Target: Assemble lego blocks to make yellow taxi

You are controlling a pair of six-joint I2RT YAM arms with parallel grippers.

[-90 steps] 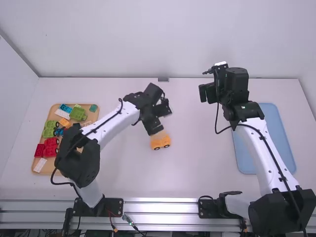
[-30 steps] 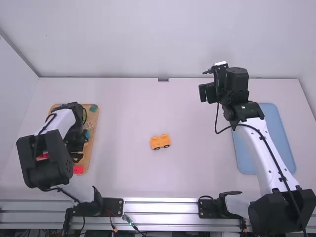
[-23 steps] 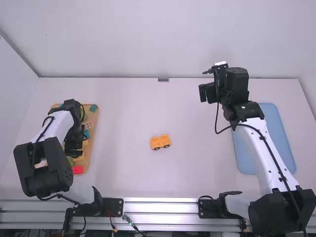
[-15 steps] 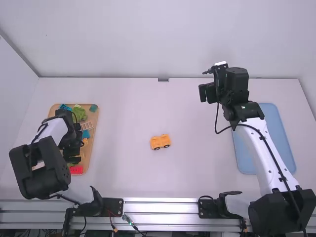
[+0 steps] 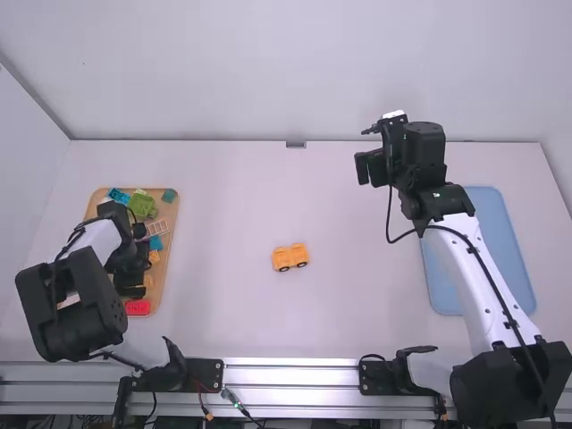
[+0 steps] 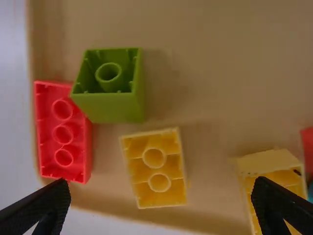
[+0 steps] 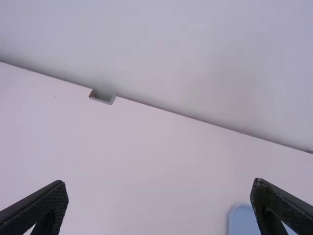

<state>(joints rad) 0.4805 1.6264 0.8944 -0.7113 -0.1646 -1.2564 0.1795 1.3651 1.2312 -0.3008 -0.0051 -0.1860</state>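
Two robot arms work a white table [image 5: 357, 295], the left one reaching over a tan tray [image 5: 170, 214] of toy bricks at the table's left side. At the tray's far end lie a blue brick [image 5: 119, 194], a larger green piece [image 5: 142, 206] and a small teal block [image 5: 169, 195], with a pale latticed piece [image 5: 157, 227] nearer the robot. The left gripper [image 5: 138, 261] is over the nearer part of the tray, its two black fingers wide apart. In its wrist view, a red brick [image 6: 62, 134] lies with its hollow underside showing, close against a green brick [image 6: 110, 85]. Just beside them is a yellow brick [image 6: 154, 169] — also hollow side up, two round tubes visible — while a second yellow brick [image 6: 273, 159] sits near one of the fingers, partly hidden by it. The red brick is near the tray's end closest to the robot

Near the middle of the table, well apart from the tray, stands the yellow wheeled base [image 5: 290, 257] for the taxi, upright, with two black wheels visible along the side facing the robot

Farther right, the right gripper [image 5: 382, 154] is held above the far part of the table, its fingers spread — both tips visible in its own wrist view. Beside the right arm [image 5: 460, 255], a pale blue tray [image 5: 487, 210] lies flat at the table's right side
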